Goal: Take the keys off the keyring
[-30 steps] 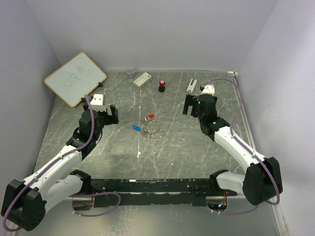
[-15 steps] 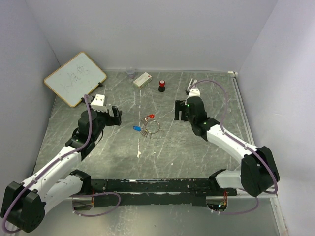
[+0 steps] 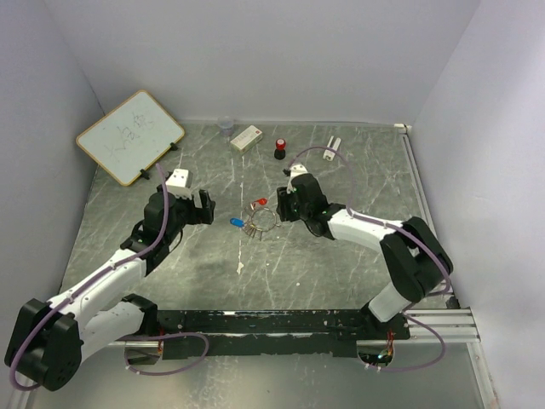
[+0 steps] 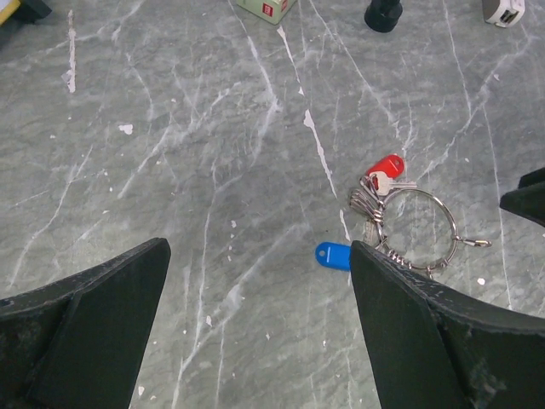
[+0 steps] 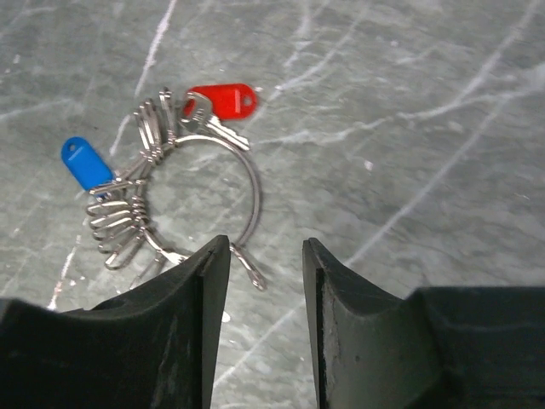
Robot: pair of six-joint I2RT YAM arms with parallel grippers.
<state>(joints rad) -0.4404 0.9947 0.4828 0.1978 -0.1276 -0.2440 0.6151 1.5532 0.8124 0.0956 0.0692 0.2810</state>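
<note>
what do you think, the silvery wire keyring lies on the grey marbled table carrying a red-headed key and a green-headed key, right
Not green: the right wrist view shows a blue-headed key and the red-headed key on the silvery wire keyring.

Top view looks down from behind; both wrist views closely share the keyring [image 5: 255,192]

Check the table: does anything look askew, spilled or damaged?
The whiteboard at the back left, the small white box and the white tool at the back sit askew, turned at an angle to the table's edges. The keyring and keys lie flat, nothing spilled or broken.
</note>
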